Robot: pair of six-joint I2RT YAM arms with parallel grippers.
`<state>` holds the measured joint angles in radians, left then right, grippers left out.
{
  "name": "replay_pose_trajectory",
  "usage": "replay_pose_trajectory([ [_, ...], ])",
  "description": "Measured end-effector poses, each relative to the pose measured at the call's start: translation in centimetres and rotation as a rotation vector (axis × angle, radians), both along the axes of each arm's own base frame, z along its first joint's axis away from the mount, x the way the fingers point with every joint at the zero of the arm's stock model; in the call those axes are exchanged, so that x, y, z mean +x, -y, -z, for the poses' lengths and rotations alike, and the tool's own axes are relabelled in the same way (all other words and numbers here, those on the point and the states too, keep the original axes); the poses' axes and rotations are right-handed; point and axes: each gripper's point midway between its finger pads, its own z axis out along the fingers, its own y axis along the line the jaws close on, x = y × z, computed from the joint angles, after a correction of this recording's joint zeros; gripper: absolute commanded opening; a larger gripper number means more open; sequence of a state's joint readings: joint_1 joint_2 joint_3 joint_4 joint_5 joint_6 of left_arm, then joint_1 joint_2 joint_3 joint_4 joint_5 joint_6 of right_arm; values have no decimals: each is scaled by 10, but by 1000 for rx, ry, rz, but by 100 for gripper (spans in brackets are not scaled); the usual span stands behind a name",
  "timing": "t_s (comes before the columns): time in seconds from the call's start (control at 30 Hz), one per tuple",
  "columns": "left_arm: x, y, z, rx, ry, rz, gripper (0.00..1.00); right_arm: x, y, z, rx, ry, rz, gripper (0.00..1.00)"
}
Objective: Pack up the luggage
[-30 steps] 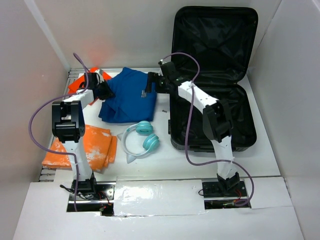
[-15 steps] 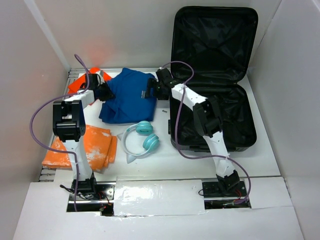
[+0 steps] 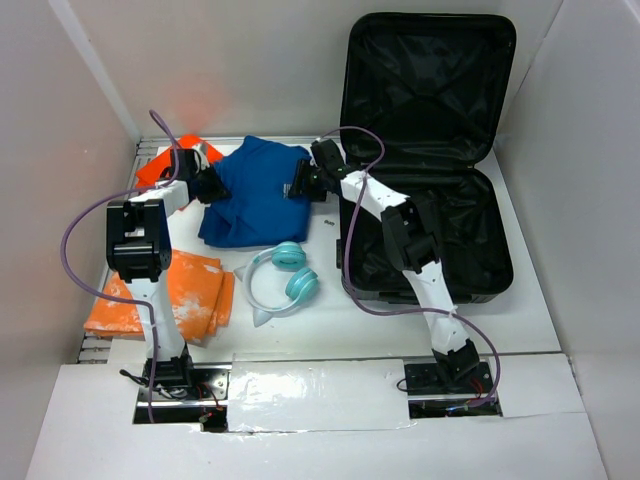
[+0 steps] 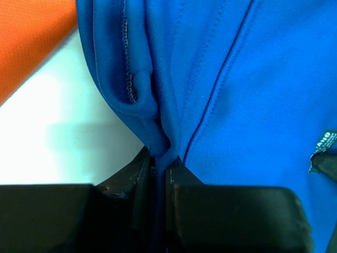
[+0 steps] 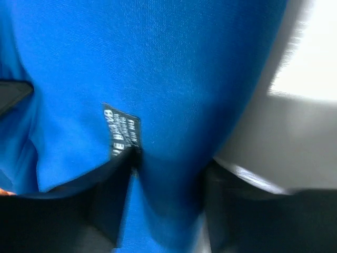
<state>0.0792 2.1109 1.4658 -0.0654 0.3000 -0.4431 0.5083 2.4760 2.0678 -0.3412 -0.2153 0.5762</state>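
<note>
White panels are walling in the desk (image 3: 400, 320), and we are seeing the luggage (image 3: 480, 250) lying open at its far right, lid leaning against the back panel. Our left arm is reaching forward, bent at the elbow, with its left end effector (image 4: 159, 161) clenched on a fold at the left edge of the blue garment (image 3: 250, 195). Our right arm is stretching leftward over the luggage's near corner, and its right end effector (image 5: 168, 163) is straddling the garment's right edge beside a black label (image 5: 122, 132). It is not gripping yet.

Compared with a second ago, the right forearm is sitting lower and nearer the garment, and its fingers are standing closer together. The left arm is holding the same pose. The teal headphones (image 3: 285, 275) and the orange cloth (image 3: 190, 290) are lying where they were.
</note>
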Motion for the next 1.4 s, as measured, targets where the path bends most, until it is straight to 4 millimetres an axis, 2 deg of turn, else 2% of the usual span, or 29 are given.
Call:
replay_pose_trajectory([
  [0.03, 0, 0, 0, -2, 0, 2, 0, 1, -1, -1, 7, 4, -1, 43],
  [0.07, 0, 1, 0, -5, 2, 5, 0, 2, -2, -2, 14, 7, 0, 23],
  [0.17, 1, 2, -1, -13, 3, 12, 0, 5, -3, -7, 9, 21, 7, 2],
  [0.33, 5, 5, -5, -27, 14, 26, 0, 9, 0, -16, -29, 44, 21, 0],
  [0.53, 7, 11, -18, -44, 31, 50, 0, 22, 1, -55, -53, 125, 14, 0],
  [0.6, 7, 13, -31, -49, 52, 59, 0, 23, 3, -66, -58, 148, 12, 0],
  [0.73, 3, 20, -75, -72, 117, 85, 0, 18, 12, -92, -67, 164, 15, 0],
  [0.87, -2, 37, -132, -79, 210, 132, 0, 11, 27, -143, -57, 210, 33, 0],
  [0.9, -2, 44, -148, -77, 235, 148, 0, 6, 38, -171, -59, 247, 49, 0],
  [0.93, -3, 52, -162, -75, 262, 164, 0, 6, 40, -176, -59, 254, 52, 0],
  [1.0, -7, 73, -194, -76, 322, 201, 0, -2, 58, -210, -65, 297, 82, 0],
  [1.07, -18, 96, -219, -90, 365, 238, 0, -17, 81, -244, -76, 332, 117, 0],
  [1.17, -48, 138, -247, -138, 412, 295, 0, -48, 124, -286, -90, 365, 171, 0],
  [1.27, -77, 180, -265, -190, 431, 350, 0, -86, 175, -312, -101, 371, 239, 0],
  [1.4, -109, 246, -278, -251, 444, 432, 0, -132, 247, -318, -160, 342, 352, 0],
])
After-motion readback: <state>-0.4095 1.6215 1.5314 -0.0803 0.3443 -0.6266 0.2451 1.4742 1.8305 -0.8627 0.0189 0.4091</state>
